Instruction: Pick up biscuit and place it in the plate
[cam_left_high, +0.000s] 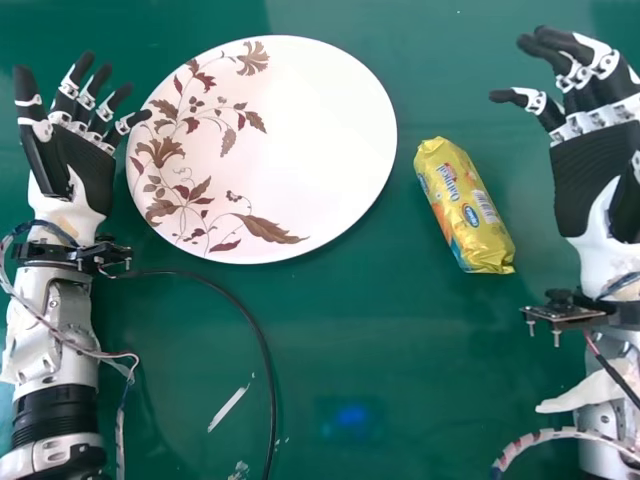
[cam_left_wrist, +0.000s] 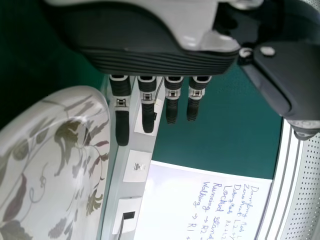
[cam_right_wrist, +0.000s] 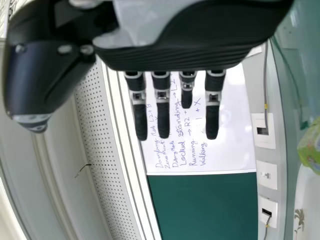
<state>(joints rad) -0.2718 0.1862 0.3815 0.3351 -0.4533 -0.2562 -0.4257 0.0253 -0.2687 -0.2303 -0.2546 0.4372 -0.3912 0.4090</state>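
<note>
the yellow biscuit packet (cam_left_high: 465, 207) lies on the tabletop (cam_left_high: 345, 330), nearer its right edge than the plate (cam_left_high: 310, 130). left robot hand (cam_left_high: 88, 168) and right robot hand (cam_left_high: 588, 180) both have fingers spread.

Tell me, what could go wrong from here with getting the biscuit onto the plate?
The open right hand has yet to grasp the biscuit; closing on its slanted, shiny packet, it might slip or push it away.

The left hand's fingertips look close to the plate's rim, so a sideways move could nudge the plate.

The black cable by the left arm might catch if that arm moves.
</note>
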